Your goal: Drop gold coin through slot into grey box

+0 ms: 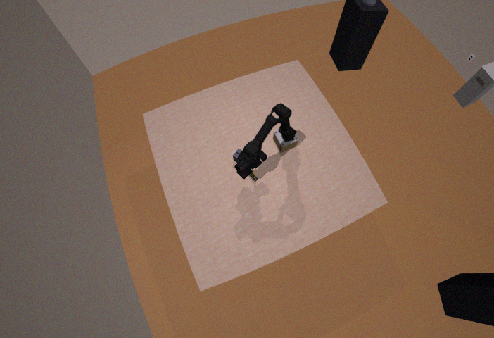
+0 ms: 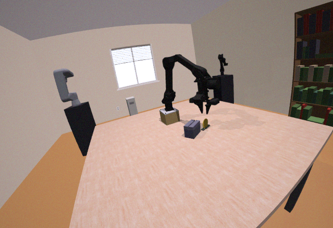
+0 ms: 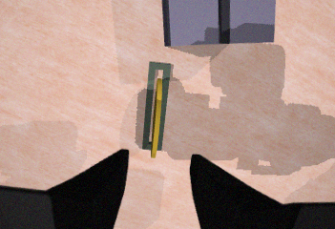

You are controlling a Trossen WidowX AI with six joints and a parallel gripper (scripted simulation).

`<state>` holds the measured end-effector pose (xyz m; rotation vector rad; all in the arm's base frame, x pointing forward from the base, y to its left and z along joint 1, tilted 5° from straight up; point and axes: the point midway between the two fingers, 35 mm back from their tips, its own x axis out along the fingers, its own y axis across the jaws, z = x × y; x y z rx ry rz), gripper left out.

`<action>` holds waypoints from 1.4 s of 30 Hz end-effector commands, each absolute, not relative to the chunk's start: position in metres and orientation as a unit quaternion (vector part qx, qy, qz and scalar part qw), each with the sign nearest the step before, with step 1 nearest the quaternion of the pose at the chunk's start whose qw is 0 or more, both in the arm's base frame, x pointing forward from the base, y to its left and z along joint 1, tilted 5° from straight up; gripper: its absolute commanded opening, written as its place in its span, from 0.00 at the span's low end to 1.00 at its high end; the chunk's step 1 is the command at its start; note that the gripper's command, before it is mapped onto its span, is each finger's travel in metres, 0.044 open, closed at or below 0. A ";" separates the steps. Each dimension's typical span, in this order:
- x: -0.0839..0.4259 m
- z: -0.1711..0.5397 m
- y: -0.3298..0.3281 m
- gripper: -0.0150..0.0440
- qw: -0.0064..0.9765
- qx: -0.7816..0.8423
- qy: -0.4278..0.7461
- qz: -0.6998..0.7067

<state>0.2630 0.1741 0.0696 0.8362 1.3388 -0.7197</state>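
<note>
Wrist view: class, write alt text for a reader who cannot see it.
A gold coin stands on edge in a dark-green holder on the table, just beyond the open, empty gripper. The grey box lies farther off.

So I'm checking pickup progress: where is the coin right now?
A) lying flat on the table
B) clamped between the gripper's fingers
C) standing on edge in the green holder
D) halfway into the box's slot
C: the wrist view shows the coin upright in the holder, with the gripper above it, open and not touching it.
</note>
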 end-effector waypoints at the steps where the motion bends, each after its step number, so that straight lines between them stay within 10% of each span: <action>1: 0.263 0.063 0.174 0.53 0.648 0.368 0.587 -0.317; 42: 0.272 -0.004 0.176 0.53 0.648 0.368 0.587 -0.317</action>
